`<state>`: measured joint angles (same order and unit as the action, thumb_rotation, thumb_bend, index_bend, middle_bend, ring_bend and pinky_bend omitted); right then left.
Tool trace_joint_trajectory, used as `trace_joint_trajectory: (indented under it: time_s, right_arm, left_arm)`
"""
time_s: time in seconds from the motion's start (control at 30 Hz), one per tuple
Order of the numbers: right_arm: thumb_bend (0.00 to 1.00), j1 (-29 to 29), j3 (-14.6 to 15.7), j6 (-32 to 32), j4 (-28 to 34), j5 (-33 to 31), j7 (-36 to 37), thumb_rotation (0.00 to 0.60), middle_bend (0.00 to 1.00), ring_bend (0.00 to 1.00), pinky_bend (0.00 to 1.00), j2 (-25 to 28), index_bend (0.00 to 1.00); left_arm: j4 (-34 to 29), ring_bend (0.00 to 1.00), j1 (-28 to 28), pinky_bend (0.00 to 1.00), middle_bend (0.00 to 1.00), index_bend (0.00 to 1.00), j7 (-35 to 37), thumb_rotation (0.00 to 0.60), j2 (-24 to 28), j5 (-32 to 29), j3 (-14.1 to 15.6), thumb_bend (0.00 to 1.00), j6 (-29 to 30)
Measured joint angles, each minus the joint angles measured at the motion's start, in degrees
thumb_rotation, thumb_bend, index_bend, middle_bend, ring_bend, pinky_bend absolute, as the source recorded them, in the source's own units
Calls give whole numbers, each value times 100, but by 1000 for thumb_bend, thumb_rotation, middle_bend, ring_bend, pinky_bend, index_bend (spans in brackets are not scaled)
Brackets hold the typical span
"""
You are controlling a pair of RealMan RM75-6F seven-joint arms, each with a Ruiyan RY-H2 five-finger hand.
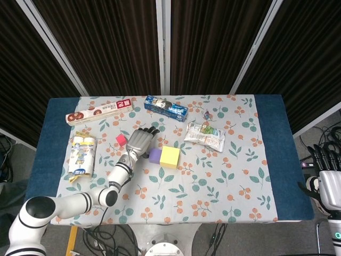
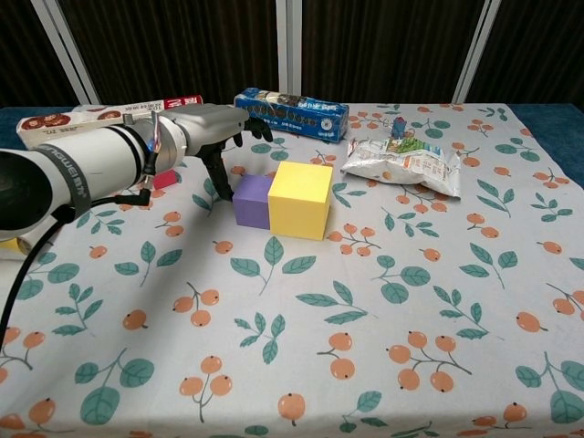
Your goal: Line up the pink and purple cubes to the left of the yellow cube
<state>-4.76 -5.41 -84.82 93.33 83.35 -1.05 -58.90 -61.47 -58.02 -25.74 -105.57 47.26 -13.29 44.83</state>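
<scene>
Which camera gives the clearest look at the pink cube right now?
The head view: the pink cube lies fully exposed on the tablecloth, just left of the left hand. In the chest view the left arm crosses in front of it, so only a small pink sliver shows below the wrist.

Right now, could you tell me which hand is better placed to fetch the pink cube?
Left. The left hand hovers beside the pink cube; the right hand sits off the table's right edge.
</scene>
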Motion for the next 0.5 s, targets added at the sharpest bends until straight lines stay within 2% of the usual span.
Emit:
trace_joint_trajectory:
  time_s: [0.2, 0.33, 0.5]
  right_arm:
    - [75, 10, -5, -7, -10, 1, 42, 600, 41, 0, 30, 7, 0]
    - [75, 5, -6, -28, -24, 51, 74, 600, 40, 0, 30, -2, 0]
    - [75, 8, 3, -68, -28, 119, 104, 600, 41, 0, 30, -14, 0]
  left_arm:
    - [-78, 244, 64, 281, 232, 217, -81, 600, 92, -118, -2, 98, 44]
    - [-368, 244, 266, 280, 232, 217, -57, 600, 417, -151, 31, 98, 178]
    - [-595, 244, 655, 280, 232, 305, 67, 600, 861, -224, 101, 111, 392]
